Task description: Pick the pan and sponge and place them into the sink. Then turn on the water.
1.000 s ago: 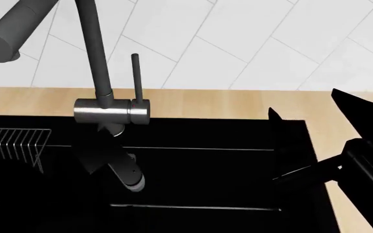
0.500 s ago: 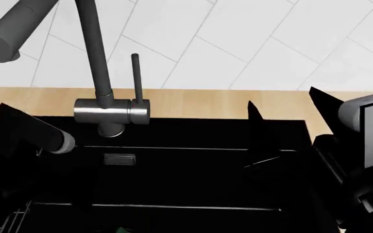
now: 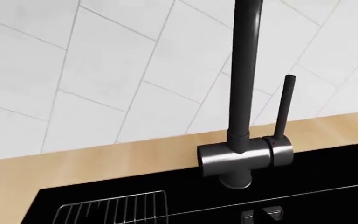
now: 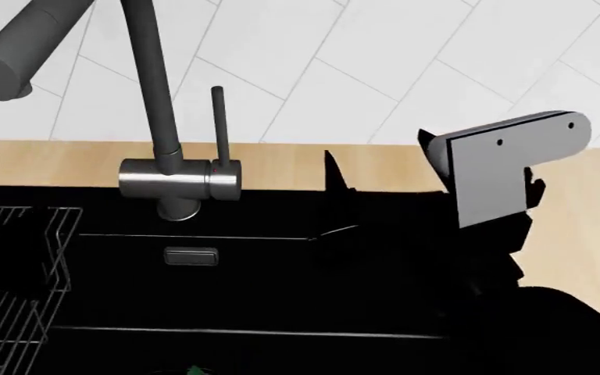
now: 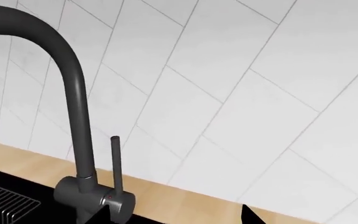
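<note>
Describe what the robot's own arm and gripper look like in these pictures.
Only the right arm shows clearly, in the head view. It carries a flat light-grey plate, L-shaped with a rounded end and two small dark screw dots. Below it the body is matte black and angular. The right gripper ends in thin, pointed black fingers. No cables or markings show. The left arm is only partly in view.

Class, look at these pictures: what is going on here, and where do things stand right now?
A two-armed robot is working at a black sink set in a wooden counter. Its right gripper reaches over the basin toward the tap, whose thin lever stands upright. No water runs. A wire rack sits at the sink's left. The pan is not visible; the left gripper is only partly in sight.
</note>
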